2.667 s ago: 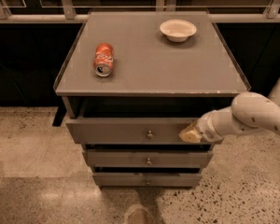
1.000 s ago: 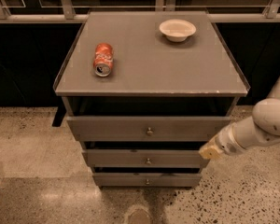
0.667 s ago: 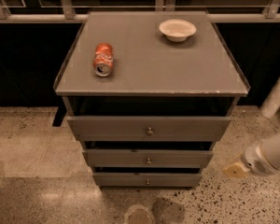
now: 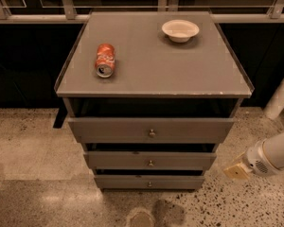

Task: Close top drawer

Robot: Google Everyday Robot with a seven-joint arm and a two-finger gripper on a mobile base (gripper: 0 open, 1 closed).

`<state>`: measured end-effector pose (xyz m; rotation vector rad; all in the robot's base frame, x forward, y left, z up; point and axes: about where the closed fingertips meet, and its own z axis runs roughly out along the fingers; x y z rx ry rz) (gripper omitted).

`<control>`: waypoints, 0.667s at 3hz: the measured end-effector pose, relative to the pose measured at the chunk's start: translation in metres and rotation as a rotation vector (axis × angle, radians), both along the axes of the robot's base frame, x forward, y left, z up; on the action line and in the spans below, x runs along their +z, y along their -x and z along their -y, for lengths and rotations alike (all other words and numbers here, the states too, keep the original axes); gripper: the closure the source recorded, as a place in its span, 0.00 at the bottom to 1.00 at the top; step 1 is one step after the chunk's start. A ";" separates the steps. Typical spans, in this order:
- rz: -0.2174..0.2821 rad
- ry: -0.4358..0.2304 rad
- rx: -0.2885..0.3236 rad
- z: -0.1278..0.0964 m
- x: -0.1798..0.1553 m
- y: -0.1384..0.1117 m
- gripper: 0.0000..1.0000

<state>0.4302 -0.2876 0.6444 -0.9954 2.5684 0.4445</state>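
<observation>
1. Pulled away from the top drawer [image 4: 113, 130] since the earliest frame: the gripper [image 4: 236, 172], then touching the right part of the front, now down and to the right, clear of the cabinet, level with the middle drawer [image 4: 118, 161] and above the speckled floor [image 4: 28, 145].
2. Nearly unmoved against the frame just before this one.
3. Cannot tell whether spread or closed; only a pale yellowish tip on the white arm [image 4: 274, 152] to go by.
4. Top drawer in the same place as before: directly under the grey tabletop [image 4: 151, 79], front wider than the two below, small round knob [image 4: 152, 133] at centre.
5. Seems to stand a little proud of the frame, with a dark gap above the front, though hard to judge from this high angle.
6. On the tabletop: a red can [image 4: 105, 60] lying on its side at left and a white bowl [image 4: 180, 30] upright at back right, well apart.
7. Lowest of the stack: the bottom drawer [image 4: 123, 181], the narrowest.
</observation>
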 end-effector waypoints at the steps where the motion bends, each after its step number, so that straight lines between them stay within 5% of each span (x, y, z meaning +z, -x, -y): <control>1: 0.000 0.000 0.000 0.000 0.000 0.000 0.13; 2: 0.000 0.000 0.000 0.000 0.000 0.000 0.00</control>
